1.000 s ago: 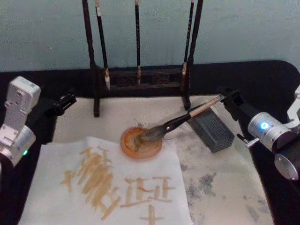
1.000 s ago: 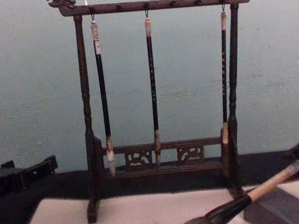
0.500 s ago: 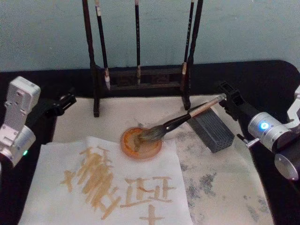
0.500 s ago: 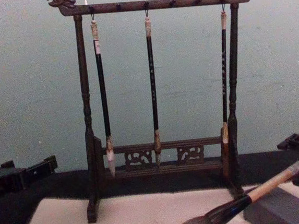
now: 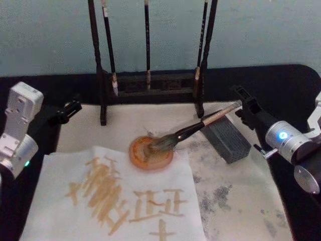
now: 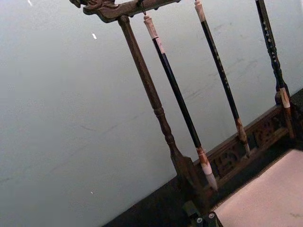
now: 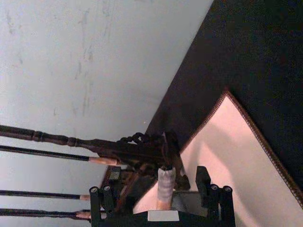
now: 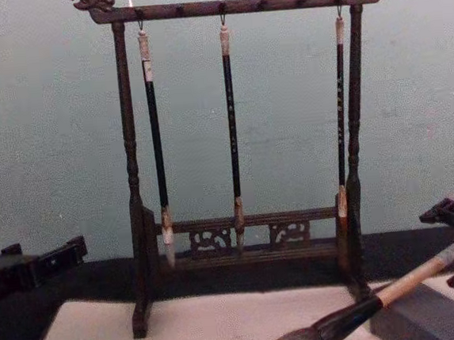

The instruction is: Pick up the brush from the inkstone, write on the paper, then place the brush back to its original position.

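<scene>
Black table [image 5: 286,83], dull dark top. Broad off-white paper [image 5: 241,201] flat on it, grey smudges toward right; bare table shows left, right and beyond. Dark wooden rack [image 5: 150,83] stands at paper's far edge, front feet on paper. On paper: white sheet [image 5: 60,201] with tan strokes, orange dish [image 5: 138,158], grey block [image 5: 228,140].

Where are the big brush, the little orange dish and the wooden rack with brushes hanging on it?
Big brush [image 5: 194,128]: head view, on its black lower shaft.
Orange dish [image 5: 145,163]: head view, on its bare near edge.
Wooden rack [image 8: 129,147]: chest view, on its left post.
</scene>
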Robot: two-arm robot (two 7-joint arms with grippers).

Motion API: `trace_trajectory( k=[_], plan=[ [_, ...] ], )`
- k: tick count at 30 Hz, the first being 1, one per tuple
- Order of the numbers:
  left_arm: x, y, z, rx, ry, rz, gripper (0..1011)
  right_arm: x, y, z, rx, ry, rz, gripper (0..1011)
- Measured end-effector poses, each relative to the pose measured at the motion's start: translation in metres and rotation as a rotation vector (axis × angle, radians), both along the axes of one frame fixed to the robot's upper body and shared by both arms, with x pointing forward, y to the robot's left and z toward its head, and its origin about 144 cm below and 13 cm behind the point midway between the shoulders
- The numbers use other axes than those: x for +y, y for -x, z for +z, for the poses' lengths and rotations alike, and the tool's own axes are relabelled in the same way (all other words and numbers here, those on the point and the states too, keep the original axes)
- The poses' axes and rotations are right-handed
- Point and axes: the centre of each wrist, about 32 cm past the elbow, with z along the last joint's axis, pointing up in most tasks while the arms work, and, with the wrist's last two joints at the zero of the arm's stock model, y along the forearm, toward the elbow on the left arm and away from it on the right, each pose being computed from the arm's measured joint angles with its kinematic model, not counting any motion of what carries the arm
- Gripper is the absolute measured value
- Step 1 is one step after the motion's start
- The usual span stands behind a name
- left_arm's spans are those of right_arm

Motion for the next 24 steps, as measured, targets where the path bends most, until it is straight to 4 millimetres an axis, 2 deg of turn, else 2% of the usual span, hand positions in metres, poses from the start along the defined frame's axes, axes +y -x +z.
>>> trace_trajectory(
  k=[6, 15, 21, 24],
  plan=[
    [0.0, 0.0, 0.0, 0.0, 0.0, 0.0, 1002, 0.002, 0.01, 0.002, 0.006, 0.016, -0.011, 1008],
    [0.0, 0.0, 0.0, 0.0, 0.0, 0.0, 1000, 0.009, 0.043, 0.009, -0.063, 0.161, -0.06, 1008],
    [0.0, 0.0, 0.0, 0.0, 0.0, 0.0, 1002, 0.016, 0.059, 0.021, -0.182, 0.362, -0.063, 1006],
    [0.0, 0.0, 0.0, 0.0, 0.0, 0.0, 1002, 0.023, 0.064, 0.03, -0.282, 0.551, -0.06, 1008]
  ],
)
